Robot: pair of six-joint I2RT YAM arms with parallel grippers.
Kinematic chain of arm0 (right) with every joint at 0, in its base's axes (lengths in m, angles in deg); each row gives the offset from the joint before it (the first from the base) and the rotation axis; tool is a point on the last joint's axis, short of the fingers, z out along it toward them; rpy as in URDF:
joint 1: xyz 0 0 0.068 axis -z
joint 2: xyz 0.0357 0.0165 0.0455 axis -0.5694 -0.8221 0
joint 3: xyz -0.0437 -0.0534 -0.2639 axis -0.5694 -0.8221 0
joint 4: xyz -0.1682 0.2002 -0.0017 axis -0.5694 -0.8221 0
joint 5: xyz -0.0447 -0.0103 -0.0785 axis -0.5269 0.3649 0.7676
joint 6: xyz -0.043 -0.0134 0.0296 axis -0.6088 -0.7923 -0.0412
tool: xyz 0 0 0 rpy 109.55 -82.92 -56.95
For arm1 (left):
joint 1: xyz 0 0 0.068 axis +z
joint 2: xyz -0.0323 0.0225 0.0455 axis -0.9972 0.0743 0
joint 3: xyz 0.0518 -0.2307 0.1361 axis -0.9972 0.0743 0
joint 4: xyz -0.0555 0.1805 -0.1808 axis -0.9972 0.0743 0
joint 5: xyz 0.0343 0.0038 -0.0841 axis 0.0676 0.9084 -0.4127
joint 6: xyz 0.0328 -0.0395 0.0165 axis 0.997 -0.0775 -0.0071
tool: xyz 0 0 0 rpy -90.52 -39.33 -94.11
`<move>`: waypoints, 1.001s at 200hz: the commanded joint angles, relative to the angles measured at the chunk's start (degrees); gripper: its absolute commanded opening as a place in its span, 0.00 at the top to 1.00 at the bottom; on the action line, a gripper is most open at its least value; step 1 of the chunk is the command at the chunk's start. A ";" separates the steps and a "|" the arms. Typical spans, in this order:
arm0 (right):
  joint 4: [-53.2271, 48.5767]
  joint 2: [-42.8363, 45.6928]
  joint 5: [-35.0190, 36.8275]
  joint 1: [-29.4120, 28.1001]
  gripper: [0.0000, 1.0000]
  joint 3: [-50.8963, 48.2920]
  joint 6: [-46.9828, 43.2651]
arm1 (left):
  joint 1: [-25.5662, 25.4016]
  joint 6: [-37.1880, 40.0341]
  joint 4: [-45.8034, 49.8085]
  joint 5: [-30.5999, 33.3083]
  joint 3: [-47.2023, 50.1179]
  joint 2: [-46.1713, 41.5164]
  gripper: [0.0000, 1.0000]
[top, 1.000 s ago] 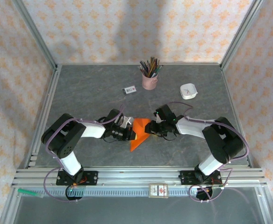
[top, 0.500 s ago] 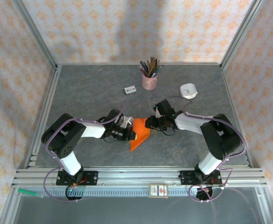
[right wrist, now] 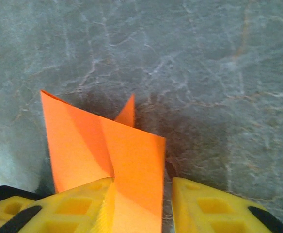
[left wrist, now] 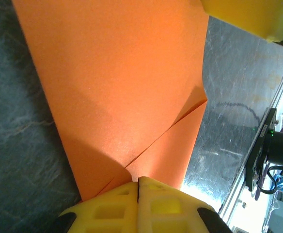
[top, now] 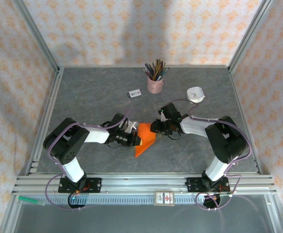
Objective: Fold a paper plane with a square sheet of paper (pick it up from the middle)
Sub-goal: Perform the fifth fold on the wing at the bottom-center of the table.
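Though part-open, right pincer (right wrist: pixel 140 196) astride paper (right wrist: pixel 107 145).

Robot test cell, laboratory type: left arm (top: pixel 71 141) and right arm (top: pixel 228 143) bolted side by side to a slotted aluminium rail (top: pixel 141 184) at the near edge of a grey stone-look tabletop (top: pixel 93 87), with cables looping from the bases. Enclosure of bare aluminium posts (top: pixel 37 36) hung with a peach patterned backdrop (top: pixel 132 29). Props on the tabletop: pink pencil cup (top: pixel 155 85), small white bowl (top: pixel 195 94), small printed card (top: pixel 134 93).
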 commanded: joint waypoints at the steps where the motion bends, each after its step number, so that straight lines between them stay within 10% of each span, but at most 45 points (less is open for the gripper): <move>1: 2.48 1.19 -1.54 -0.14 0.68 -0.68 -1.02 | -1.17 1.84 -0.34 2.32 -0.44 3.54 0.92; 119: 0.01 7.60 0.03 -0.09 1.00 -3.41 7.84 | -2.50 2.24 3.09 5.25 -3.57 -1.60 0.80; 200: 1.25 14.95 0.62 -0.10 1.00 -9.98 22.55 | -13.30 2.58 4.35 31.17 5.18 -22.21 0.61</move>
